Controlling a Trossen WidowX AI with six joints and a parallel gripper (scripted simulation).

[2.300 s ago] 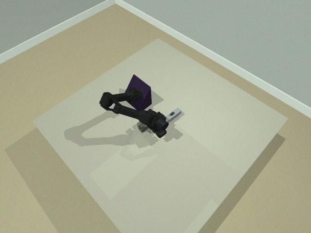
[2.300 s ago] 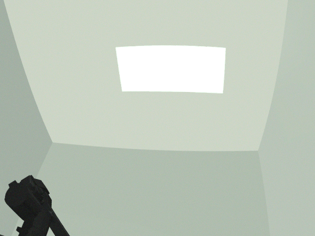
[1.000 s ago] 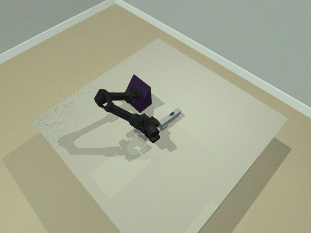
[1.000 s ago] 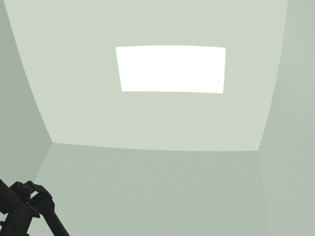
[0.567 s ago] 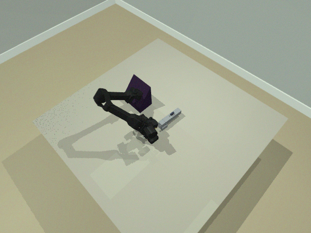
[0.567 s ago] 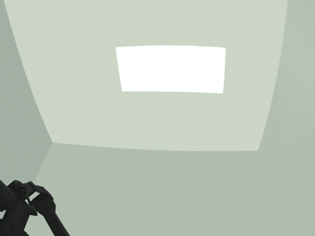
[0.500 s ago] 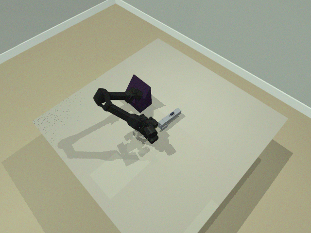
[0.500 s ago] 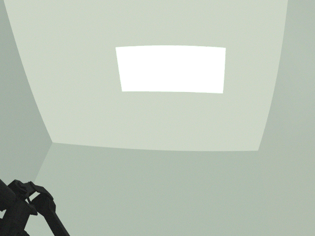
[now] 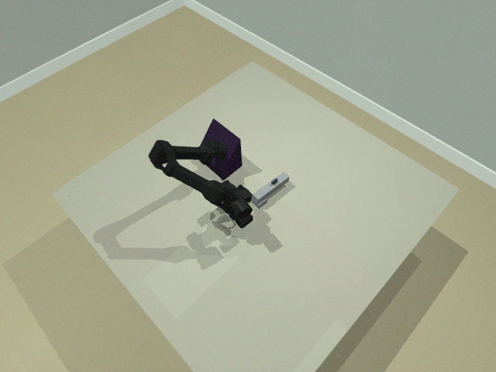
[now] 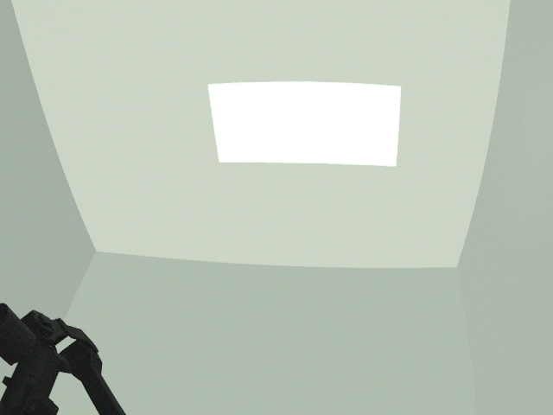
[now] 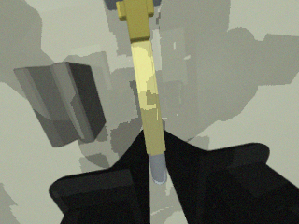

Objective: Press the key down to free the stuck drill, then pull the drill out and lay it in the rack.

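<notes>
Where the black gripper (image 9: 241,208) (image 11: 150,132) leans over the pale table (image 9: 320,240), its two fingers are pinched around the drill (image 11: 149,93), the slim yellow piece with a rounded grey tip. The drill runs from between the fingertips toward the upper edge of the wrist view, where a wider, darker gold collar (image 11: 138,21) with squared side lugs meets a strip of blue-grey. That strip appears to belong to the long pale housing (image 9: 269,191) (image 11: 109,4) seen from above, just beside the gripper; whether the gold end is fully out of it cannot be told. A small dark key (image 9: 274,181) sits on the housing's flat, straight-edged top, and how far down it is pressed is unclear. To one side of the drill, and apart from it, lies a dark grey block with lengthwise ridges and a groove, which looks like the rack (image 11: 61,103); it carries nothing in its groove. The angular, deep purple block (image 9: 234,160) stands at the arm's foot, set apart from the housing. The jointed black arm (image 9: 192,177) (image 10: 37,366) folds over the table and hides part of the ground near the gripper, its broken shadow spreading across the smooth, matte surface. Overhead, a plain white light panel (image 10: 306,123) glows in the pale ceiling.
</notes>
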